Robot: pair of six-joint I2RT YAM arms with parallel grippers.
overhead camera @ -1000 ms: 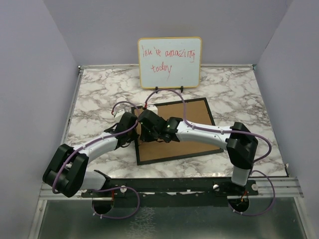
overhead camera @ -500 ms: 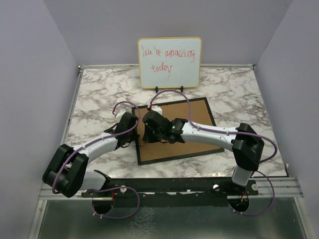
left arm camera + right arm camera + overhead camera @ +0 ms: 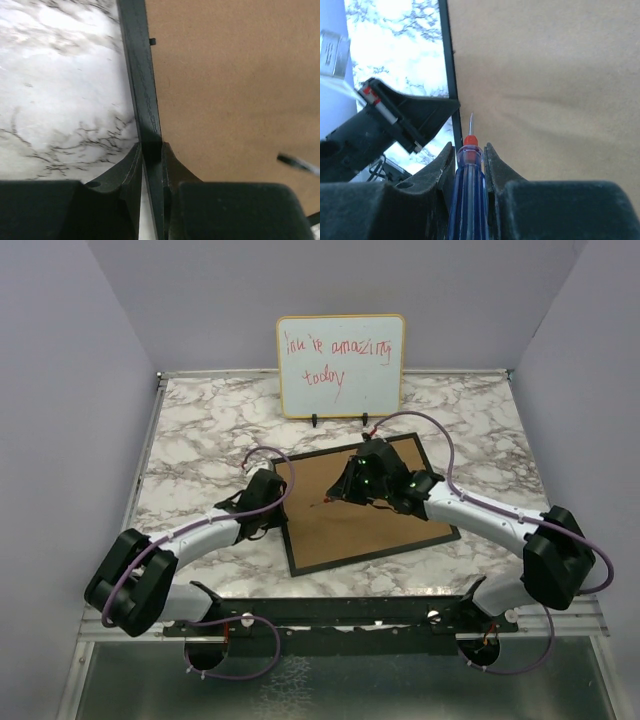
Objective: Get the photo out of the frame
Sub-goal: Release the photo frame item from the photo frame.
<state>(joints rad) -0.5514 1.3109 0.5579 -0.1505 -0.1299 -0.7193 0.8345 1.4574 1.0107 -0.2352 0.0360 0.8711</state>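
The photo could not be seen. It was most likely shut inside the frame [image 3: 378,553], under the brown back panel [image 3: 350,525]. The frame lay flat with its back up, so the panel could be reached. It sat in the middle of the marble tabletop [image 3: 200,430], a bit nearer the near edge than the far edge, and turned a little.

The left gripper [image 3: 151,150] had its jaws clamped on the frame's left black side, one finger outside and one on the panel side. That grip was probably there to stop the frame from sliding while the other arm worked. A small black tab [image 3: 152,41] showed further along that same side, at the edge of the panel. It looked like one of the bits that hold the panel in.

The right gripper [image 3: 468,150] was above the panel. Its jaws were squeezed on a screwdriver [image 3: 466,172] with a blue handle and a red ring. The thin metal tip pointed toward the frame's left side, near the left gripper. I think the tool was for pushing the tabs away, since the fingers looked too fat for that. The panel was in place, so the job seemed near its start.

A whiteboard [image 3: 341,365] with red writing stood at the middle of the far edge, behind the frame and not touching it.
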